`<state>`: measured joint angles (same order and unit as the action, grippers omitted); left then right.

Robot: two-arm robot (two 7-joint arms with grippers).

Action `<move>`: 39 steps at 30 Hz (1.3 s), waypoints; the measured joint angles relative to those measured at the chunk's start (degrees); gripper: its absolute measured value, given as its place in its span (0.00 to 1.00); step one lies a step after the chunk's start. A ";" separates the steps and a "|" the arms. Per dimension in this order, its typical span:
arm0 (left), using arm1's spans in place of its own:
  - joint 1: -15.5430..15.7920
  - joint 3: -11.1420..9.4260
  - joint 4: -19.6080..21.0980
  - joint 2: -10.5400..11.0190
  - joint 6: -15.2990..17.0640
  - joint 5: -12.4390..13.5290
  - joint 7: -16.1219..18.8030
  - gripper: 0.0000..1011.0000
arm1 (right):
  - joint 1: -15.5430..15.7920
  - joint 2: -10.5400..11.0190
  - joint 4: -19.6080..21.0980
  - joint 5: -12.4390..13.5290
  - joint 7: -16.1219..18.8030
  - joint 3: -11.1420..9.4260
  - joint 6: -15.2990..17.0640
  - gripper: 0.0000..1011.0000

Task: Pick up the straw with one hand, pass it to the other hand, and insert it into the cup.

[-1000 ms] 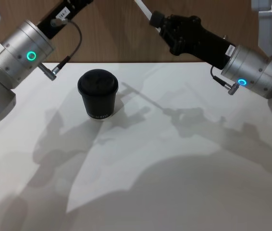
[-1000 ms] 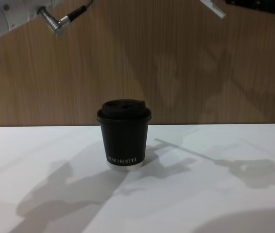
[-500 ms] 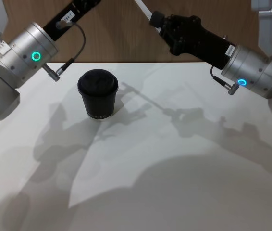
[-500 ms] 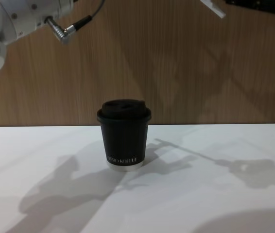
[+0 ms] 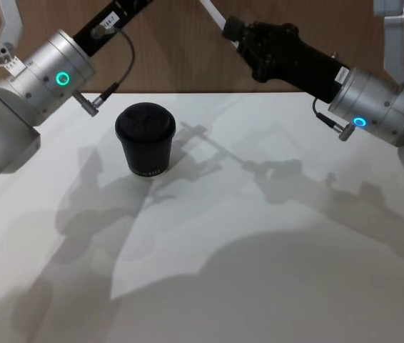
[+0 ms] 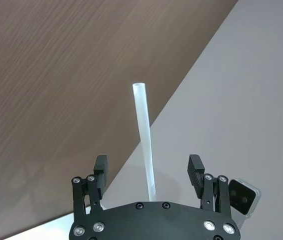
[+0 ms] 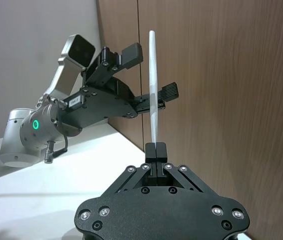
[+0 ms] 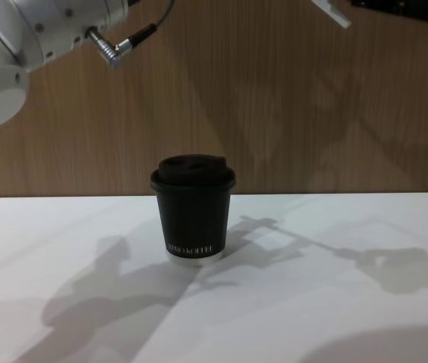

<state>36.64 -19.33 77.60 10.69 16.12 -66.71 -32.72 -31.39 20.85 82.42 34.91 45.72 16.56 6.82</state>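
White table (image 5: 273, 271) across the lower head view, wooden wall (image 8: 289, 113) behind it in the chest view. Reaching in from the upper left of the head view, silver left arm (image 5: 41, 71) with a green ring light; from the upper right, right arm (image 5: 373, 100). At top centre, right gripper (image 5: 232, 30) clamped tight on one end of the straw (image 5: 210, 10). In the right wrist view, left gripper (image 7: 150, 72) spread wide, one finger on either side of the straw (image 7: 153, 85), neither seen touching it. From the left wrist view, straw (image 6: 145, 145) midway between the parted fingers (image 6: 100, 167). Standing on the table left of centre, lid on, black cup (image 5: 145, 139), well apart from straw and both grippers.
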 joint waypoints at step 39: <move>2.82 -2.32 -4.24 -1.14 -0.82 -2.14 -1.06 0.06 | 0.00 0.00 0.00 0.00 0.00 0.00 0.00 0.00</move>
<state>39.46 -21.64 73.36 9.55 15.30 -68.85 -33.78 -31.39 20.85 82.42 34.90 45.71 16.56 6.82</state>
